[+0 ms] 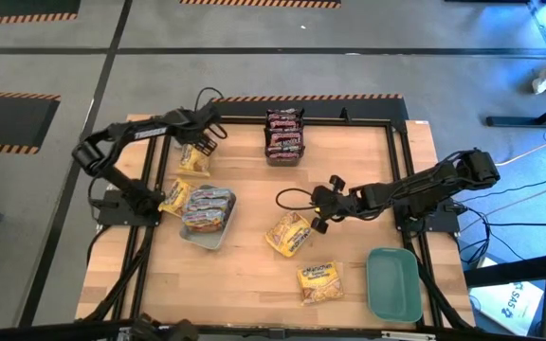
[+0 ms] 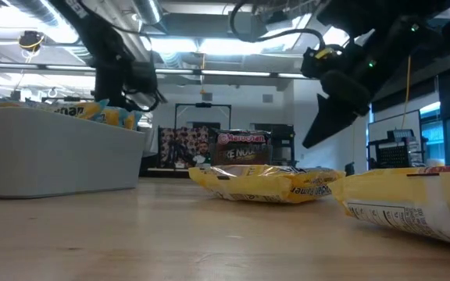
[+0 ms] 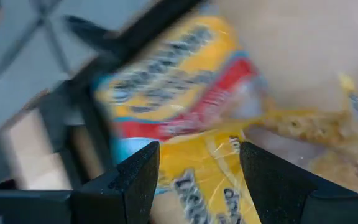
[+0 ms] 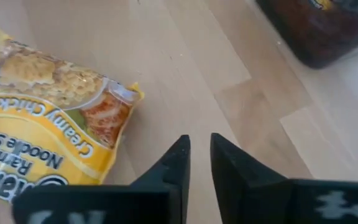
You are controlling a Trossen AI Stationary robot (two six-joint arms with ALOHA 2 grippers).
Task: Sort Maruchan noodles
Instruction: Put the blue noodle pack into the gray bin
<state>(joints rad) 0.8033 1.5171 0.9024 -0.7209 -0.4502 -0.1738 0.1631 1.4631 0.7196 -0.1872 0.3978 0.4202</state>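
Yellow-orange Maruchan packets lie flat on the wooden table: one (image 1: pixel 175 197) beside the pale grey tray (image 1: pixel 204 235), one (image 1: pixel 289 233) in the middle and one (image 1: pixel 320 281) near the front. Pinkish-silver packets (image 1: pixel 207 206) fill the grey tray. Dark brown packets (image 1: pixel 284 134) sit in a dark tray at the far edge. My left gripper (image 1: pixel 207 142) is at a yellow packet at the far left. My right gripper (image 1: pixel 322 210) is shut and hangs above the table, just past the middle packet (image 4: pixel 48 130). My left gripper has come from above to the far-left yellow packet (image 3: pixel 194 177), one finger (image 3: pixel 138 177) on each side of it. The view is blurred, and I cannot tell whether the fingers touch the packet.
A teal tray (image 1: pixel 393 284) stands at the near right corner. The black frame rails (image 1: pixel 401 142) run along the table's edges. Bare wood shows between the middle packet and the dark tray. Cables loop near both wrists.
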